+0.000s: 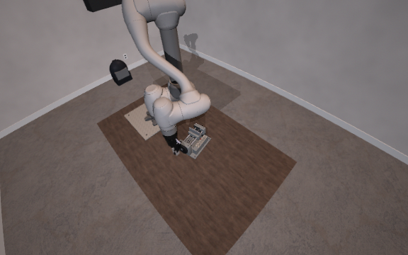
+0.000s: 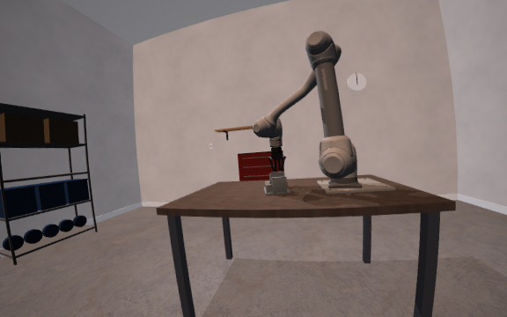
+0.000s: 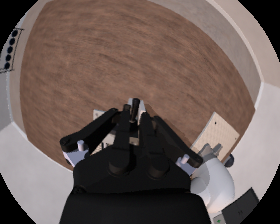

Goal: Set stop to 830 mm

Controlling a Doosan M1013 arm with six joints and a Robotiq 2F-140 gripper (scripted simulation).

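Observation:
The stop fixture (image 1: pixel 197 140) is a small grey metal slide unit on the brown table; it also shows in the exterior view (image 2: pixel 276 183). Its handwheel (image 1: pixel 180 149) sits at the near end of the unit. My gripper (image 1: pixel 176 148) reaches down from the arm onto that end and is shut on the handwheel. In the exterior view the gripper (image 2: pixel 277 166) hangs straight above the fixture. In the wrist view the black fingers stand nearly together with a small pale part between the tips; the wheel itself is mostly hidden. The scale reading is too small to tell.
The arm's base stands on a pale plate (image 1: pixel 143 121) on the table behind the fixture. A red tool chest (image 2: pixel 254 165) stands behind the table. A black shelf rack (image 2: pixel 33 176) stands at the left wall.

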